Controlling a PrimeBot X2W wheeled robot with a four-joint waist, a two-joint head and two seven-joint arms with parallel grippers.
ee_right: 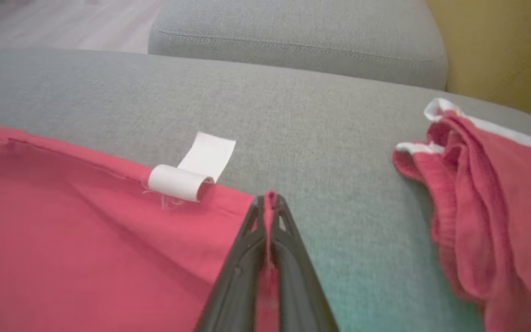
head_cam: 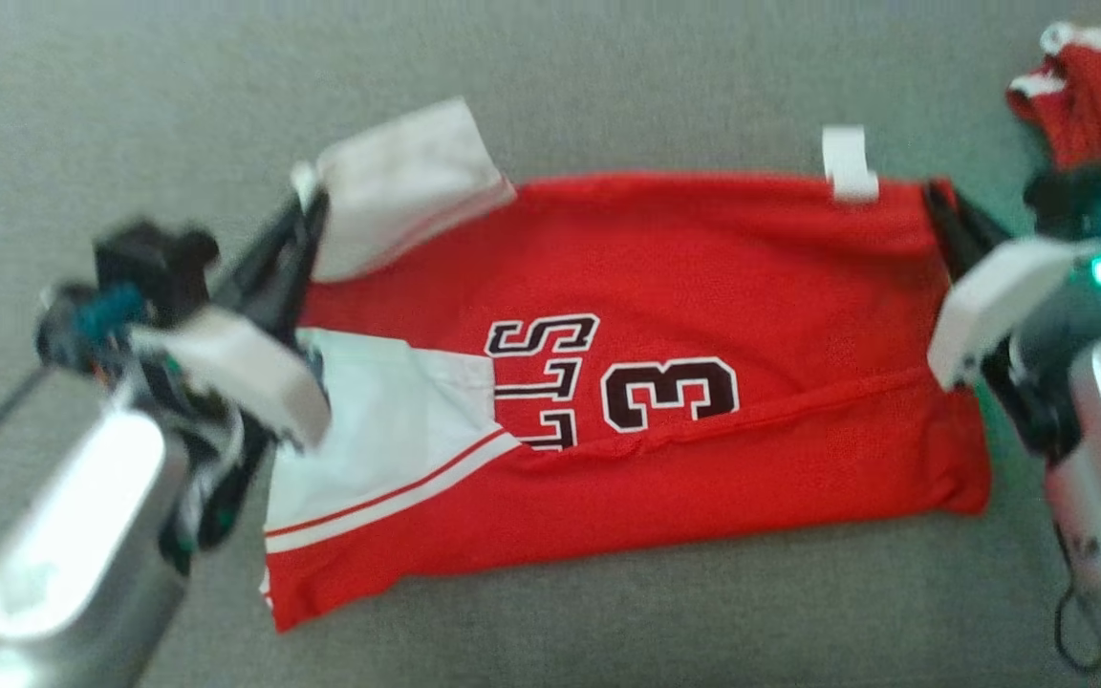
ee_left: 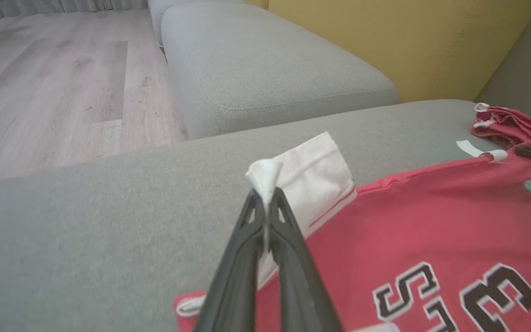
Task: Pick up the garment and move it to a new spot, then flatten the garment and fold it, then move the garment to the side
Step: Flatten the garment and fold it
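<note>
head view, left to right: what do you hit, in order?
left gripper → white sleeve → number 3 on the red jersey → white tag → right gripper → second red garment

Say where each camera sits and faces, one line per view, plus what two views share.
Head view: on the head, looking down at the jersey on the sofa; both forearms show.
Left wrist view: along the left tool, shut on the jersey's white flap, toward the floor.
Right wrist view: along the right tool, shut on the jersey's edge.
Both wrist views share the white label.
</note>
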